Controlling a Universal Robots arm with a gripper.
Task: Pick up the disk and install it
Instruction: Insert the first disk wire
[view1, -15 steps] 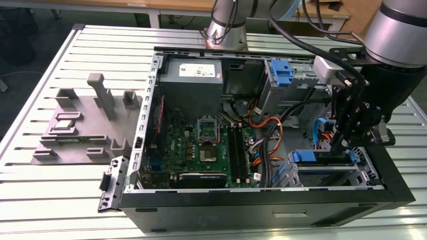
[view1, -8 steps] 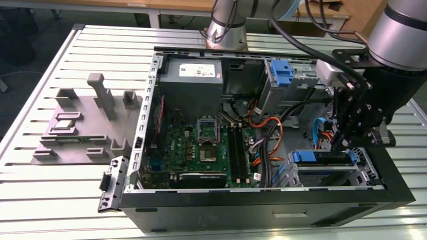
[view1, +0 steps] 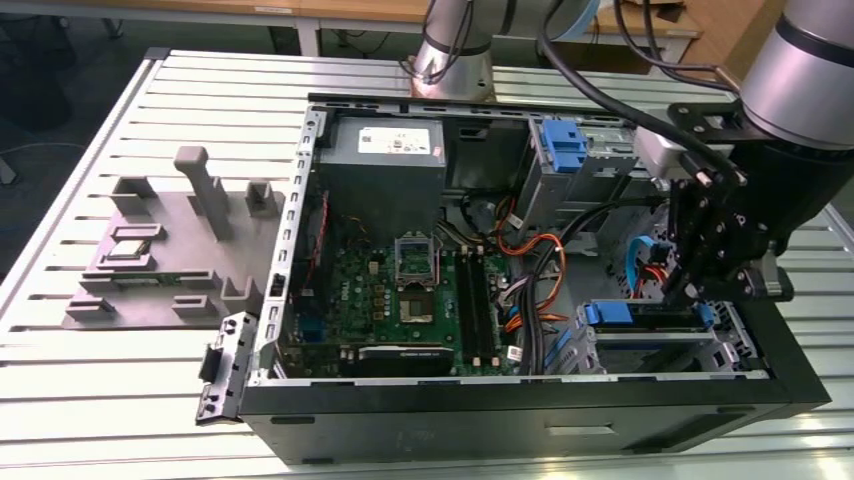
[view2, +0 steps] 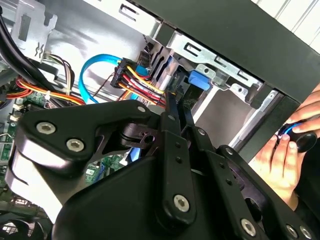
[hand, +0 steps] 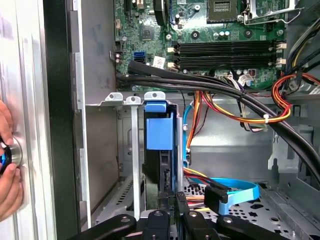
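Your open case (view1: 534, 400) sits on a slatted grey tabletop (view1: 107, 400), wooden desks behind. The gripper (view1: 687, 300) reaches into the drive cage (view1: 667, 345), seemingly shut against the disk (hand: 159, 135), which stands edgewise in its slot. A hand (hand: 6, 165) holds a round knob beside the case.

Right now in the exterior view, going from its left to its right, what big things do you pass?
Grey fixture block with upright posts → green motherboard → blue bracket on the drive cage → black claw lowered over the blue-railed disk.
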